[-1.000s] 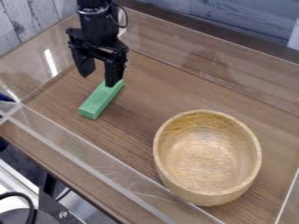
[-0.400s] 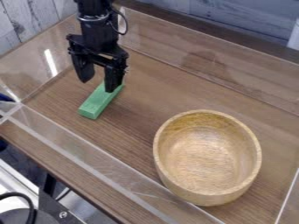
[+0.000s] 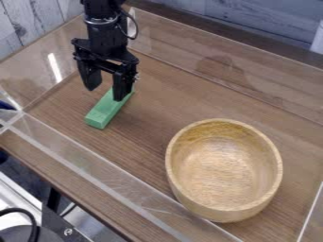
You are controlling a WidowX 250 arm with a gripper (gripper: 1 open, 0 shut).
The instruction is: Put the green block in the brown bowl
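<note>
Over at the far-left end of the table: the gripper (image 3: 106, 83) hangs pointing straight down, its fingers spread wide apart, nothing between them yet.

What changed: honestly not much. Compared with a second ago the gripper sits a hair further left and maybe a touch lower over the block's far end; in the last fraction of a second I can't see any shift at all. Jaws were spread then and they're spread now.

What that means: looks to me like it's lined up and settling before the pinch. No grasp yet, so the task is basically at the start, my guess anyway.

Green block (image 3: 109, 109): lying flat on the wooden table (image 3: 214, 90), long axis running diagonally, hasn't budged between the earlier shots and this one. Its upper end sits right under the right-hand finger; whether that finger is touching it I can't tell from this angle.

Brown bowl (image 3: 225, 168): upright at the near right, well apart from the block, hollow empty.

Next move, as I read it: jaws need to straddle the bar across its narrow width and then come together, then a lift and a carry over to the bowl.

Count, blocks: one, green.
Count, bowls: one, wooden.
Count, grippers: one, two fingers on it.
Count, clear side walls: a see-through panel (image 3: 76, 156) along the near edge, plus what looks like another along the left.
</note>
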